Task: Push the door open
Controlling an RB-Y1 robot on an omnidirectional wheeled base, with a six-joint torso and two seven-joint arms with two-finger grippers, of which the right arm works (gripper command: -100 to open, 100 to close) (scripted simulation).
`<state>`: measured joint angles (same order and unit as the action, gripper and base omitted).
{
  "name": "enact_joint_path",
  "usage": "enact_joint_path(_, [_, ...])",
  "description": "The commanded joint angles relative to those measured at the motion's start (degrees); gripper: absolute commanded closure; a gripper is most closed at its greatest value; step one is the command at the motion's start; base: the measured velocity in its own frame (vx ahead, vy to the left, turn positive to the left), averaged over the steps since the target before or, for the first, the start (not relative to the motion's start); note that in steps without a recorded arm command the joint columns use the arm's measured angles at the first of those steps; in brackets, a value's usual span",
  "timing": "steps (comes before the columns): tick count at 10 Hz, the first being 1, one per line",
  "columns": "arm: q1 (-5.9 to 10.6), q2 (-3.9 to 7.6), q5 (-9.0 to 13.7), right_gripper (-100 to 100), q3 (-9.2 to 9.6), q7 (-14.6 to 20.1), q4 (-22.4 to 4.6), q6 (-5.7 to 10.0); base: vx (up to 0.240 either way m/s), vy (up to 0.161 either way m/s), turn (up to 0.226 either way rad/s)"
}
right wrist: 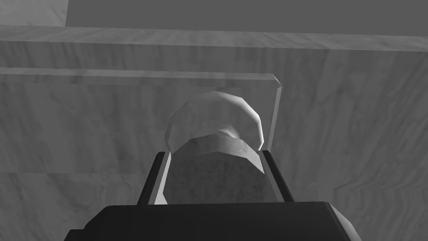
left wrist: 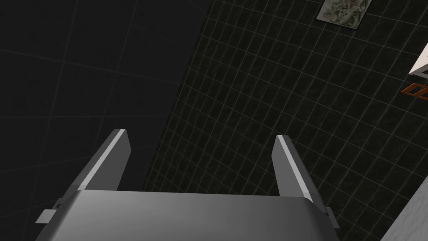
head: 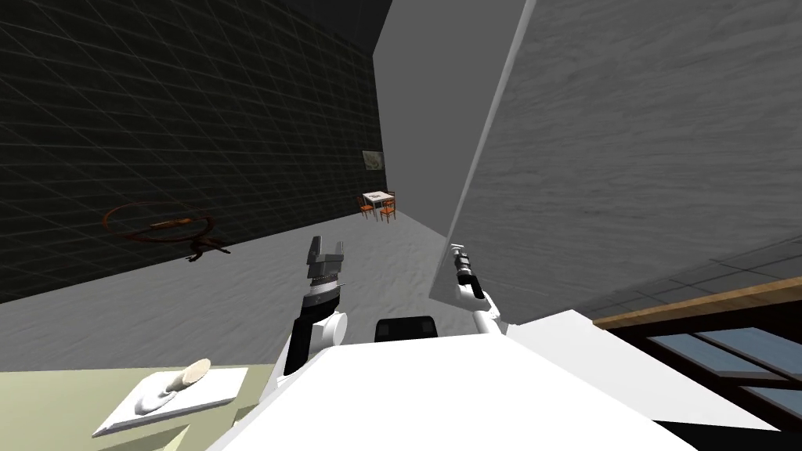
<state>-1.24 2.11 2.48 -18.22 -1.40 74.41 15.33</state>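
Observation:
The door is a big grey panel on my right, its pale edge slanting up past my right hand. My right gripper is at that edge, low on the panel. In the right wrist view its two fingers press the sides of a rounded grey door knob mounted on a plate on the door, so the right gripper is shut on the knob. My left gripper hangs in front of me, apart from the door. The left gripper stands open with nothing between its fingers.
A dark tiled wall runs along the left. Past the door edge grey floor leads to a far white table with orange chairs. A brown object lies by the wall. A white door plate with a knob lies lower left, a wood-framed window lower right.

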Motion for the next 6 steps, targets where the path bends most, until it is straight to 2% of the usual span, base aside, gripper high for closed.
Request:
enact_joint_path(1, [0.42,0.03,0.08,100,-1.52,-0.51,0.29,0.55,0.225,0.033,-0.042])
enact_joint_path(4, [0.0,-0.74,0.38,100,-3.6,-0.88,0.81,0.52,0.2,0.032,-0.052])
enact_joint_path(6, [-0.27,-1.7,0.57,100,-4.92,-1.11,1.13,0.5,0.194,0.048,-0.065])
